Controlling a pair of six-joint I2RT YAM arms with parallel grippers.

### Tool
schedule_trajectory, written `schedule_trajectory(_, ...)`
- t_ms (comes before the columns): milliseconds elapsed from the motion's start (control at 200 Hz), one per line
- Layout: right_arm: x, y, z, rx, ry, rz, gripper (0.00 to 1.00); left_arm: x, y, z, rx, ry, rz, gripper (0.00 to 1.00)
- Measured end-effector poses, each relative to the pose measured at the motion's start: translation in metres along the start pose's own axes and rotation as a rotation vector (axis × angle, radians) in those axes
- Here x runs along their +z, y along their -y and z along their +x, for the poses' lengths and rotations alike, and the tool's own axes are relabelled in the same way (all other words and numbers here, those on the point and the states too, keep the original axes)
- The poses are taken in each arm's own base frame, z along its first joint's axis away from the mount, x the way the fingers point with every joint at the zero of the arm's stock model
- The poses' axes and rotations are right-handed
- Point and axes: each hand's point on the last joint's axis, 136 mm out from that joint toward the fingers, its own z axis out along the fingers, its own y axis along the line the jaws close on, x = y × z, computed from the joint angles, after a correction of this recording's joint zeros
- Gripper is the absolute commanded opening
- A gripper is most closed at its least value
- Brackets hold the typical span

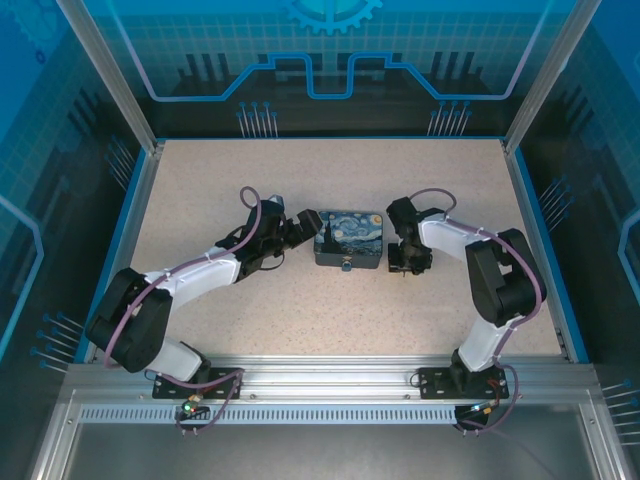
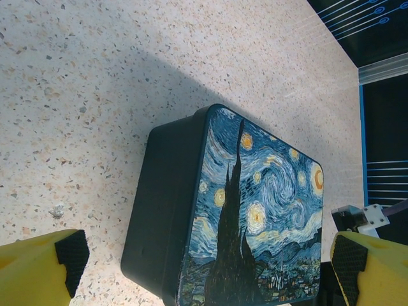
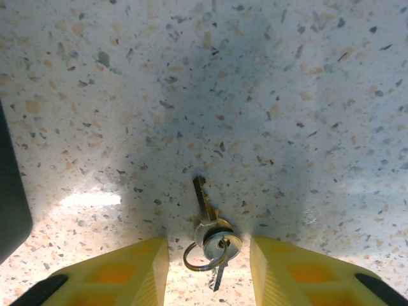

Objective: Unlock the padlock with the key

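The box [image 1: 348,240] is a black tin with a blue-and-yellow night-sky top, lying flat mid-table. A small round metal fitting [image 1: 345,266] faces the near side. My left gripper [image 1: 300,232] is at its left end, open wide. In the left wrist view the box [image 2: 255,210] lies between and ahead of the yellow fingers [image 2: 38,268], with the left gripper [image 2: 210,258] not touching it. The key [image 3: 204,207] lies flat on the table with a ring and a second key. My right gripper [image 3: 209,268] straddles it, closing, with a gap on each side.
The speckled tabletop [image 1: 220,180] is bounded by blue side rails [image 1: 128,230] and transparent enclosure walls. A dark edge of the box [image 3: 9,191] shows at the left of the right wrist view. Both arms bend inward toward the centre.
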Motion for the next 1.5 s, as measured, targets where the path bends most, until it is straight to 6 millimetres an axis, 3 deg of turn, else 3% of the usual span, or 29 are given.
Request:
schedule_trajectory(275, 0.000, -0.005, -0.001, -0.008, -0.016, -0.005, 0.25, 0.001, -0.001, 0.001, -0.003, -0.007, -0.001, 0.99)
schedule_trajectory(560, 0.000, -0.010, -0.001, -0.018, -0.017, -0.022, 0.00, 0.001, -0.001, 0.002, -0.003, -0.007, -0.001, 0.99)
schedule_trajectory(930, -0.007, -0.006, 0.004, -0.015, 0.007, -0.037, 0.00, 0.001, 0.000, 0.002, -0.003, -0.012, 0.002, 0.99)
schedule_trajectory(1026, -0.023, -0.007, 0.006, -0.011, 0.042, -0.074, 0.00, 0.000, 0.002, 0.004, -0.010, -0.023, 0.012, 0.99)
schedule_trajectory(1156, -0.058, -0.019, 0.008, -0.032, 0.129, -0.196, 0.00, -0.002, 0.007, 0.006, -0.025, -0.041, 0.036, 0.99)
schedule_trajectory(1346, -0.111, -0.045, 0.014, -0.100, 0.260, -0.433, 0.00, -0.012, 0.021, 0.006, -0.055, -0.057, 0.089, 0.99)
schedule_trajectory(1501, -0.132, -0.075, 0.028, -0.186, 0.290, -0.668, 0.00, -0.020, 0.034, 0.003, -0.081, -0.054, 0.139, 0.99)
